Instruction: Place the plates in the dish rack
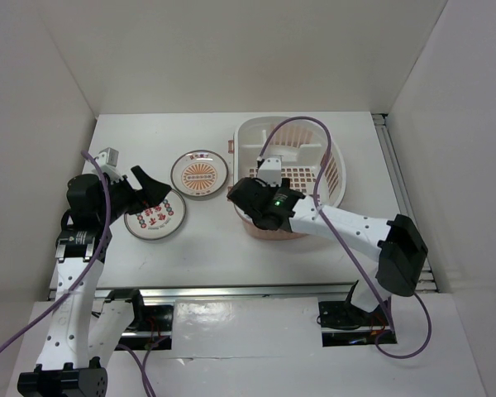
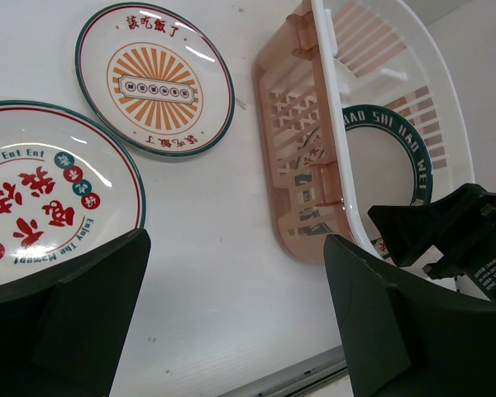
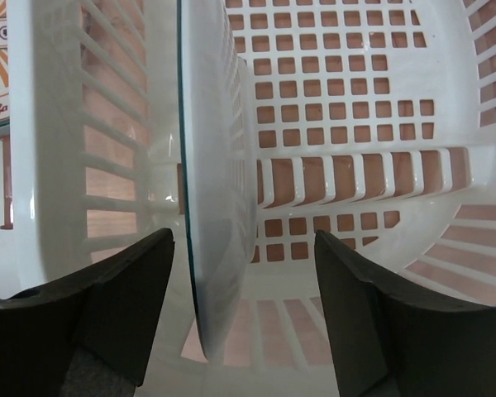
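One plate (image 3: 219, 165) on edge in dish rack (image 3: 355, 178), right gripper (image 3: 241, 248) spread astride it, left gripper (image 2: 236, 248) agape.

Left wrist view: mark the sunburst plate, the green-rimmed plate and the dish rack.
sunburst plate (image 2: 155, 83), left wrist view, on its orange rayed centre.
green-rimmed plate (image 2: 409, 136), left wrist view, on its lettered green rim.
dish rack (image 2: 302, 165), left wrist view, on its pinkish slotted side.

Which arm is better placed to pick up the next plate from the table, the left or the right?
Left. Its open left gripper hovers at the red-character plate, while the right gripper is inside the dish rack, its jaws either side of the standing green-rimmed plate.
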### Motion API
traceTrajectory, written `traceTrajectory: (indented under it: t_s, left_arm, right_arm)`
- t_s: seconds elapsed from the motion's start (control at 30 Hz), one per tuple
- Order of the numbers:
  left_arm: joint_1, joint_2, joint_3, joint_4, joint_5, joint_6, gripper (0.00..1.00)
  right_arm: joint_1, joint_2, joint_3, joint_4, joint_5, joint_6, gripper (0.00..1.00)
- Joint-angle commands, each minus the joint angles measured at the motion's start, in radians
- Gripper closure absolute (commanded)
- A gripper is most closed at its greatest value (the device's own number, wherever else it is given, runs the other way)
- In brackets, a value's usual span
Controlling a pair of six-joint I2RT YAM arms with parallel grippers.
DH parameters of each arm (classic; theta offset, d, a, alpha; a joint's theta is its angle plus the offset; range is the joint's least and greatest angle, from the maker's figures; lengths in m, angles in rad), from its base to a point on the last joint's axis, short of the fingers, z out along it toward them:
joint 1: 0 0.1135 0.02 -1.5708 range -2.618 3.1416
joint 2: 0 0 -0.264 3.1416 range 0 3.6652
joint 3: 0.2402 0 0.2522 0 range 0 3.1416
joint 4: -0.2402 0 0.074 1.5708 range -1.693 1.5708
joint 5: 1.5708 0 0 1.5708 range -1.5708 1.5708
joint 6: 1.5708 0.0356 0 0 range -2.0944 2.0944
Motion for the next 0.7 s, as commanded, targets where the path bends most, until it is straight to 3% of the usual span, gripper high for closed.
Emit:
traceTrajectory:
  t_s: [0.0, 0.2, 0.5, 0.67]
  left_arm:
    - [-0.002, -0.014, 0.012, 0.021, 0.006, 0.014, 0.0]
    - [-0.002, -0.014, 0.012, 0.021, -0.031, 0.014, 0.0]
    - [-0.002, 0.096, 0.012, -0.043, -0.143, -0.077, 0.0]
    - [0.044, 0.15, -0.081, -0.054, -0.227, -0.215, 0.0]
  right_arm:
    - [0.016, -0.064, 0.041, -0.031, 0.026, 0.027, 0.21]
    - [0.017, -0.084, 0.097, -0.041, 0.037, 0.003, 0.0]
    - [0.044, -0.095, 0.313, -0.132, 0.135, -0.122, 0.0]
    - [0.165, -0.182, 0.335, -0.121, 0.143, -0.203, 0.0]
